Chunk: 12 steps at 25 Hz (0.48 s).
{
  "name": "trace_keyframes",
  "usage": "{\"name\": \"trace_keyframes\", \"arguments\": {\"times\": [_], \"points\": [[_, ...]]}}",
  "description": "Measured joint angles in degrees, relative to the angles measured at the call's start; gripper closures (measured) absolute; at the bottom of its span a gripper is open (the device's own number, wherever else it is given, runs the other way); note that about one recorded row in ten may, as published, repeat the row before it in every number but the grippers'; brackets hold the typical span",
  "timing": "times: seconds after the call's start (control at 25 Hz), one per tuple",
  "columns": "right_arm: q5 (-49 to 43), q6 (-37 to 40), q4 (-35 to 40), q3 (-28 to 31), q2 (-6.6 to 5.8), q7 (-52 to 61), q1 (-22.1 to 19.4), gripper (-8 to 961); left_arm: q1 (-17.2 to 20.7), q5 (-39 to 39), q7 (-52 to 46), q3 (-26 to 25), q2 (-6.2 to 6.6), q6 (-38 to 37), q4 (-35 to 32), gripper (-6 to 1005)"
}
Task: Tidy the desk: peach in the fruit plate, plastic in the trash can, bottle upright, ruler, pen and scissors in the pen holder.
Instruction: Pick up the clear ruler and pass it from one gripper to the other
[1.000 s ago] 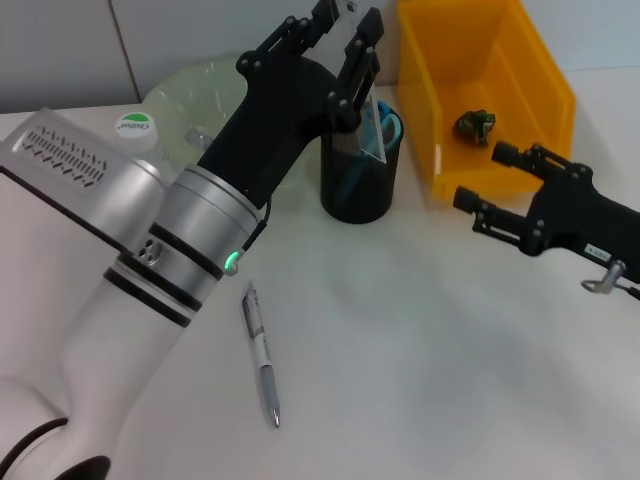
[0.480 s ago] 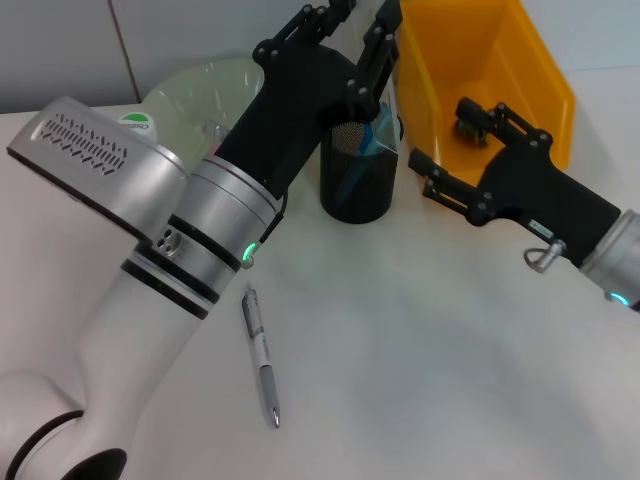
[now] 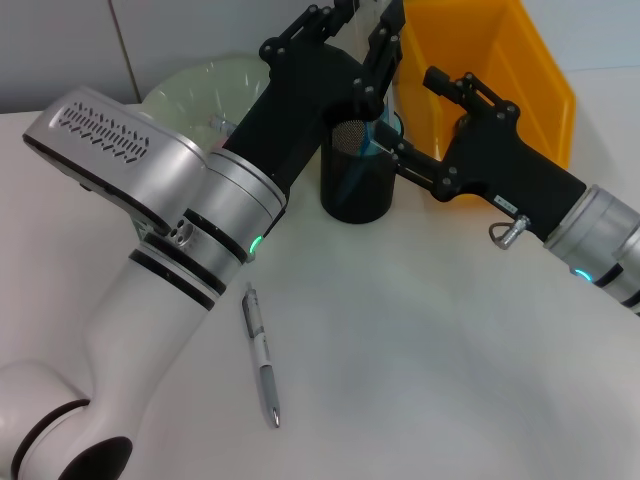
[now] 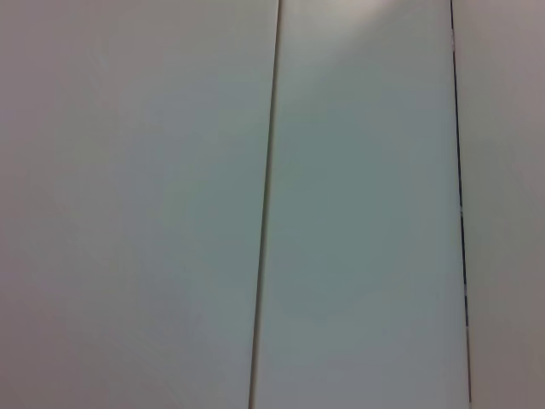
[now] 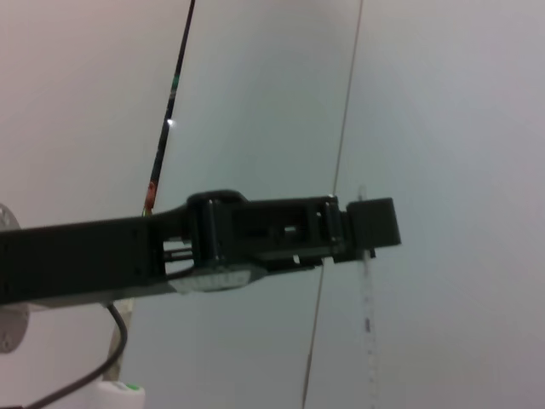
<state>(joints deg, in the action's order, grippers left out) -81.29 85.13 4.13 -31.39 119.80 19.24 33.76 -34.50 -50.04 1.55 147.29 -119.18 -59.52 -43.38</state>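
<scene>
— Right wrist view first: clear ruler (image 5: 367,298) hanging upright, long axis vertical, top end seemingly pinched in the left gripper (image 5: 378,224).

— Agreed. And below it?

— Head view: left gripper (image 3: 362,20) high above the black pen holder (image 3: 355,190), so a straight drop down for the ruler. Something blue already inside the holder, perhaps the scissors; hard to tell.

— Right gripper?

— Right gripper (image 3: 418,120) well above the holder's right rim, fingers spread apart, clamped on nothing, reaching for the ruler hanging from the left gripper.

— Anything left out?

— Pen (image 3: 260,355) lying flat on the table (image 3: 430,370), well apart from both grippers, long axis running away from the robot, tip toward the near edge. Nearer the left arm, though that one looks busy. Plenty of open table to the pen's right for an approach. Fruit plate (image 3: 195,85) behind the left arm, partly hidden.
</scene>
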Motion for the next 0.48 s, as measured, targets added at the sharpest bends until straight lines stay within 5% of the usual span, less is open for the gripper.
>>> {"name": "trace_keyframes", "arguments": {"times": [0.48], "points": [[1.31, -0.23, -2.96, 0.63, 0.08, -3.66, 2.68, 305, -0.08, -0.28, 0.19, -0.1, 0.0, 0.22, 0.66, 589]]}}
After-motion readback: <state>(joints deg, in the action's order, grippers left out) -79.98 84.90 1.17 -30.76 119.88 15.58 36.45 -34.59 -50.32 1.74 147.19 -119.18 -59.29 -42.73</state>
